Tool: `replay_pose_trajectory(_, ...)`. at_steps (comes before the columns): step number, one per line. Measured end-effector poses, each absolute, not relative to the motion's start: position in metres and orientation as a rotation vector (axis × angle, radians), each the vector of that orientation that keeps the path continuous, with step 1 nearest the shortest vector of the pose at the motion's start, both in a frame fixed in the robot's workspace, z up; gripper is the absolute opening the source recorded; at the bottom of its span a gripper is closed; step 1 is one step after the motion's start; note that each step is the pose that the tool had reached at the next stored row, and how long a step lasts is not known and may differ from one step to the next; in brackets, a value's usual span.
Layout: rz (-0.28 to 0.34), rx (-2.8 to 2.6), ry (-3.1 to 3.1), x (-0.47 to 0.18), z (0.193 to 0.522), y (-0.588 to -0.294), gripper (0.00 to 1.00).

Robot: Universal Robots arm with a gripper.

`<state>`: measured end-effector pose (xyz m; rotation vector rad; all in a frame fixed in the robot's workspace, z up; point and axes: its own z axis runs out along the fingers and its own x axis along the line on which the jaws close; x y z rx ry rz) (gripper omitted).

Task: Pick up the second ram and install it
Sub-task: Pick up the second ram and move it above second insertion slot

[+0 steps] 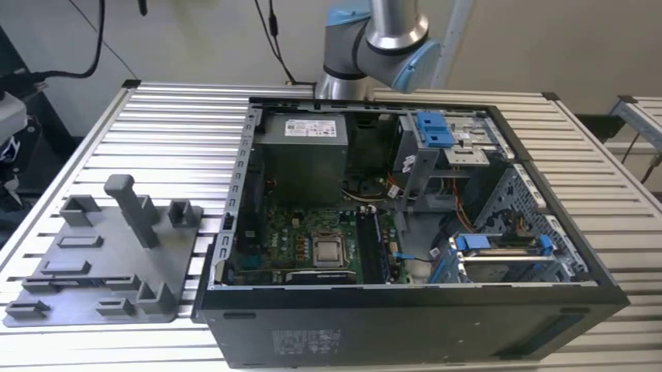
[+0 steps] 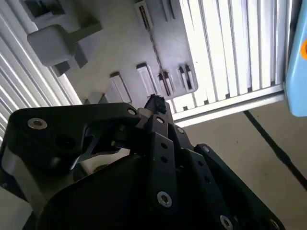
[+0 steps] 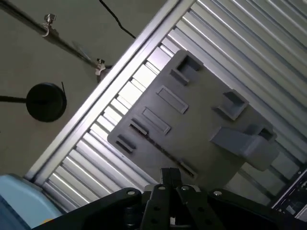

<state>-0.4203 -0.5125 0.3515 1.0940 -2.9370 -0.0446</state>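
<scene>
Gripper (image 3: 170, 175): jaws closed, empty, high over grey tray (image 3: 206, 108) | ram (image 3: 165, 153): thin dark strip on edge in tray's long slot, near table (image 3: 103, 103) edge | computer case (image 1: 414, 298): white label (image 1: 310, 126), unreadable

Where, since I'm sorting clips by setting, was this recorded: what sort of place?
Probably a robotics lab or test bench for computer assembly: an open computer case lies on a slatted metal table, a grey fixture plate sits beside it, and a robot arm rises beyond the case.

Ribbed metal table (image 1: 155, 116), probably aluminium.
</scene>
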Motion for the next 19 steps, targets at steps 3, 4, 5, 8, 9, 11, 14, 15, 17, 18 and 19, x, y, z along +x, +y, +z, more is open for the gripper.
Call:
replay_pose_trajectory(3, -0.042, 1.166, -2.908, -0.4203, 0.3515, -0.5125, 0.11)
replay_pose_trajectory(4, -0.042, 1.189, -2.898, -0.4202, 0.3515, -0.5125, 0.11)
replay_pose_trajectory(5, -0.041, 1.213, -2.888, -0.4202, 0.3515, -0.5125, 0.11)
replay_pose_trajectory(8, -0.039, 1.287, -2.855, -0.4202, 0.3515, -0.5125, 0.11)
replay_pose_trajectory(9, -0.038, 1.309, -2.844, -0.4202, 0.3515, -0.5125, 0.11)
replay_pose_trajectory(11, -0.036, 1.358, -2.82, -0.4202, 0.3515, -0.5125, 0.11)
replay_pose_trajectory(14, -0.034, 1.426, -2.785, -0.4202, 0.3515, -0.5125, 0.11)
replay_pose_trajectory(15, -0.033, 1.449, -2.773, -0.4203, 0.3515, -0.5125, 0.11)
replay_pose_trajectory(17, -0.032, 1.496, -2.747, -0.4202, 0.3515, -0.5125, 0.11)
replay_pose_trajectory(18, -0.031, 1.519, -2.734, -0.4203, 0.3515, -0.5125, 0.11)
replay_pose_trajectory(19, -0.031, 1.541, -2.721, -0.4202, 0.3515, -0.5125, 0.11)
